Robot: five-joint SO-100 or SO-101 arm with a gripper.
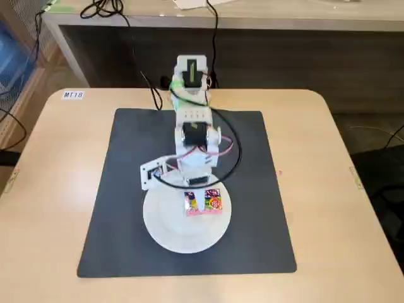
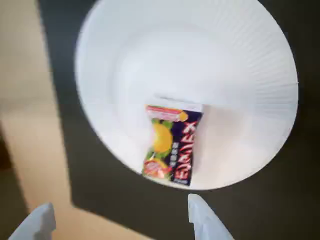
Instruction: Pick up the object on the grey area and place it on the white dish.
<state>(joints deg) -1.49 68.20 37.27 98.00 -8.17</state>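
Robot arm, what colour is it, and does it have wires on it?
The arm is mostly white plastic with black motor blocks. A black cable loops along its side, with thin red wires near the wrist and a green bit near the base. In the wrist view, the gripper has two pale, whitish fingers.

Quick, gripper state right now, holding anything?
Gripper: open, empty; the packet lies on the plate.

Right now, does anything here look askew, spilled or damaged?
Nothing stands out. The snack packet lies flat and whole on the white dish, which sits fully on the grey mat. The gripper hangs open above, holding nothing.
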